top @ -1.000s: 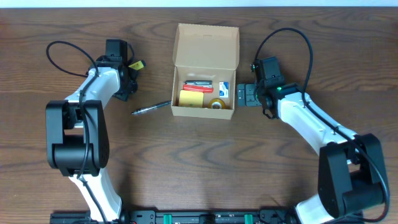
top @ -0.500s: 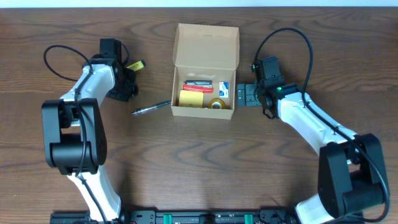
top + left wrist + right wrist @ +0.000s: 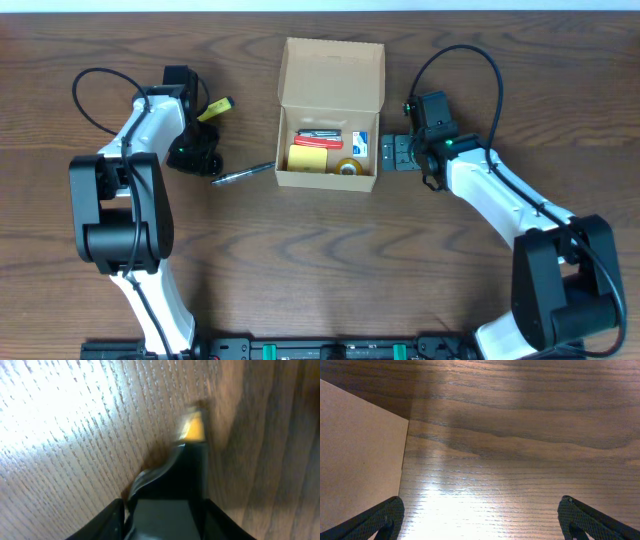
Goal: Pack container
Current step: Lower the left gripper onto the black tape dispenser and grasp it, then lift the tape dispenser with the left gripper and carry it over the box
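Note:
The container (image 3: pixel 331 75), a tan cardboard box with its flap lid open toward the back, stands at table centre. Inside it are a yellow pad (image 3: pixel 309 158), a red marker (image 3: pixel 318 141), a tape roll (image 3: pixel 349 167) and a small blue-and-white item (image 3: pixel 361 142). My left gripper (image 3: pixel 203 130) is left of the box, shut on a black item with a yellow tip (image 3: pixel 216 107). The item fills the left wrist view (image 3: pixel 192 430), low over the wood. My right gripper (image 3: pixel 393 153) is open and empty, just right of the box; its view (image 3: pixel 485 527) shows the box wall (image 3: pixel 360 450) at left.
A dark pen (image 3: pixel 243 174) lies on the table just left of the box's front corner. A black cable (image 3: pixel 95 85) loops behind the left arm. The brown wooden table (image 3: pixel 330 260) shows bare wood in front of the box.
My left wrist has swung toward the table's front, and the yellow-tipped item has shifted slightly with it. The right arm and the box have not moved.

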Motion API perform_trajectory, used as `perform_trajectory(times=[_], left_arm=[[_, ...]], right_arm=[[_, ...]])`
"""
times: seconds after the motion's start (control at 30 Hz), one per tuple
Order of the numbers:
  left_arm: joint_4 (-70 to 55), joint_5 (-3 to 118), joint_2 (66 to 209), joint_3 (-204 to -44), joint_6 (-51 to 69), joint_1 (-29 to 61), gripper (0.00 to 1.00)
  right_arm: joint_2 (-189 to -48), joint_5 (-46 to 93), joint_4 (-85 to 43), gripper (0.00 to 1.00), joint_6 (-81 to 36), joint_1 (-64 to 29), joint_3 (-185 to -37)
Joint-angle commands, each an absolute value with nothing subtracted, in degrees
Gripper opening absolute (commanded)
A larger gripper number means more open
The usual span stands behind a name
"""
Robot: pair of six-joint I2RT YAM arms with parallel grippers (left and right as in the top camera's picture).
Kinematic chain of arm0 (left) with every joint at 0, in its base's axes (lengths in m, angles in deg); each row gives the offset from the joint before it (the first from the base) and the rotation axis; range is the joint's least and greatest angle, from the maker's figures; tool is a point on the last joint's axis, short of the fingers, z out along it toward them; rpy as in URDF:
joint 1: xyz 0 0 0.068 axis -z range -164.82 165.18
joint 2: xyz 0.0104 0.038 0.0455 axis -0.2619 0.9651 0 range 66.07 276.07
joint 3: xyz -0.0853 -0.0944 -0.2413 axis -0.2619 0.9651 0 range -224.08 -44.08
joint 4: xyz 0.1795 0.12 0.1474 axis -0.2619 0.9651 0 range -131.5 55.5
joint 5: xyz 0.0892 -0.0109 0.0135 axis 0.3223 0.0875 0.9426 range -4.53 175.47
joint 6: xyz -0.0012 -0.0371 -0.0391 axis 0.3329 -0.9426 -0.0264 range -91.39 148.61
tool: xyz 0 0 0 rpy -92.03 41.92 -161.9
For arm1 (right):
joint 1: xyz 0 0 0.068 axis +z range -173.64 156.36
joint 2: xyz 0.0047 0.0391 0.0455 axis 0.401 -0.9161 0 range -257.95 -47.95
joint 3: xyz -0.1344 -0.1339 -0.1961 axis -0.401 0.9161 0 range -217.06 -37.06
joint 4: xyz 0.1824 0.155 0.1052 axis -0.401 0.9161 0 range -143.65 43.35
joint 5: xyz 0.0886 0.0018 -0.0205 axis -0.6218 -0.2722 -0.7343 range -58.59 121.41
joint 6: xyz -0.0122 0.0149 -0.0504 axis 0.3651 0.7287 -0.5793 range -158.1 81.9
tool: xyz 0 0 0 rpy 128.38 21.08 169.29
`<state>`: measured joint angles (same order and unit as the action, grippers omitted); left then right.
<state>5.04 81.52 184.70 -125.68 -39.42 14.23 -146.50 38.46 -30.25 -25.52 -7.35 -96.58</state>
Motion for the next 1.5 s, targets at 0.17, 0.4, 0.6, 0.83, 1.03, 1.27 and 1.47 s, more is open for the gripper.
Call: perform_trajectory(times=[0.17, 0.4, 0.6, 0.83, 1.03, 1.27, 1.47], left_arm=[[6.51, 84.98, 185.77, -129.95, -37.02, 14.47, 0.37], [11.14, 87.80, 185.75, -138.47, -32.73, 14.95, 0.36], [11.88, 88.87, 185.75, -148.94, -12.69, 18.21, 0.35], [11.60, 88.41, 185.75, -158.56, 9.17, 24.48, 0.29], [11.60, 87.16, 185.75, -162.97, 19.16, 28.37, 0.23], [11.82, 74.33, 185.75, -164.17, 32.09, 29.33, 0.17], [14.55, 73.15, 185.68, -164.17, 52.92, 33.14, 0.12]], right_arm=[[-146.98, 38.44, -30.08, 0.99, -24.86, -7.85, -96.50], [-146.98, 38.44, -30.06, 0.99, -24.86, -7.85, -96.50], [-146.98, 38.44, -30.08, 0.99, -24.86, -7.85, -96.50], [-146.98, 38.44, -30.08, 0.99, -24.86, -7.85, -96.50], [-146.98, 38.44, -30.06, 0.99, -24.86, -7.85, -96.50], [-146.98, 38.44, -30.06, 0.99, -24.86, -7.85, -96.50], [-146.98, 38.44, -30.08, 0.99, -24.86, -7.85, -96.50]])
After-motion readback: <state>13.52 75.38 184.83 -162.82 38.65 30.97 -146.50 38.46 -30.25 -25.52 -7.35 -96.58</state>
